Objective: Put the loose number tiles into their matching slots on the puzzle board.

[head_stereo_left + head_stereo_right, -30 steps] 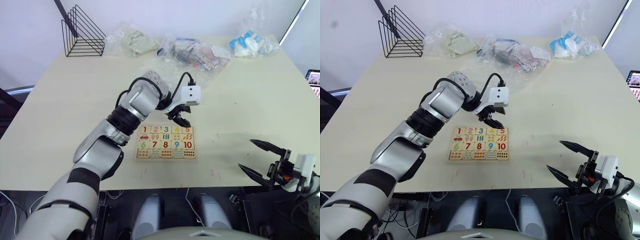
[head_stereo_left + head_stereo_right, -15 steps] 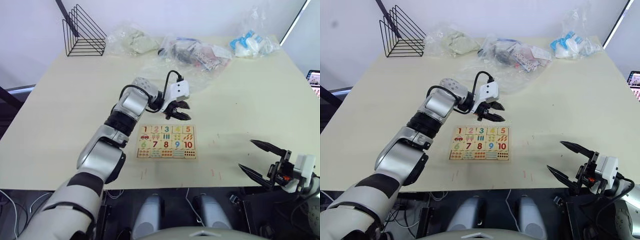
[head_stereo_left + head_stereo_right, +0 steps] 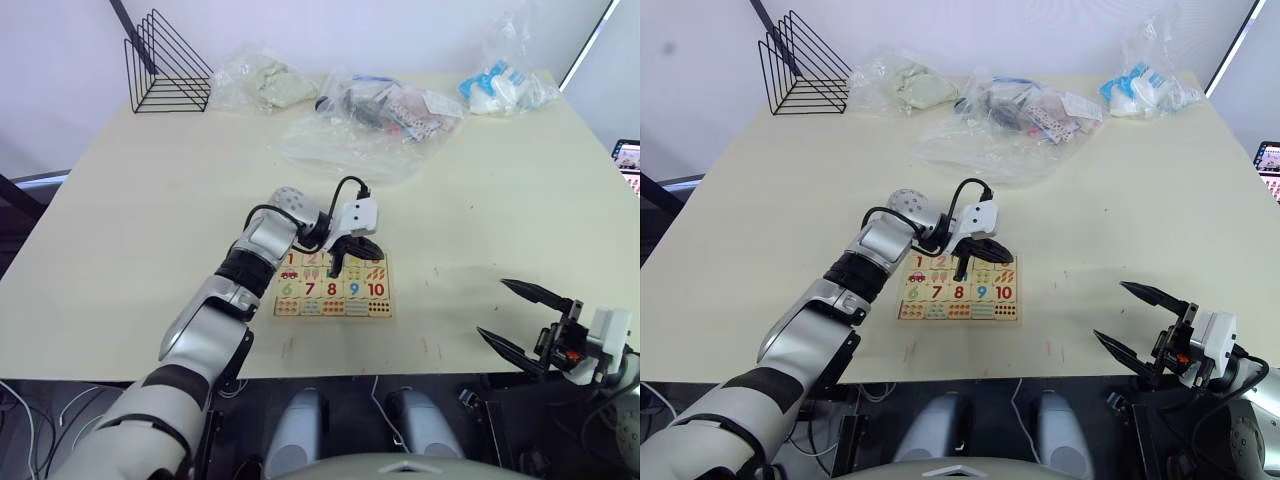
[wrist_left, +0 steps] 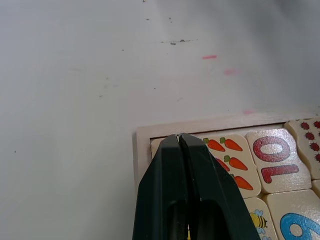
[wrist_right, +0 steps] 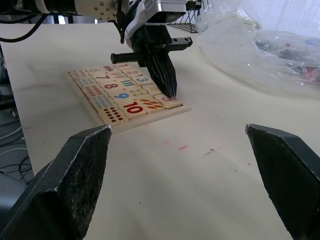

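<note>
The puzzle board (image 3: pixel 332 285) looked like pale, smooth wood, and its tiles (image 4: pixel 271 162) were a bit shiny with painted numbers. The table (image 3: pixel 150 200) was matt and cream, with small scuffs. At 12 o'clock lay crinkly clear plastic bags (image 3: pixel 340 140), and at 10 o'clock stood a thin black wire rack (image 3: pixel 165 65).

The puzzle board (image 3: pixel 332 286) tiles read 1 to 10.

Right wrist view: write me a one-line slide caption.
Left gripper, fingers shut, tips pressing on a corner tile of the puzzle board; open right gripper's fingers frame the shot.
</note>
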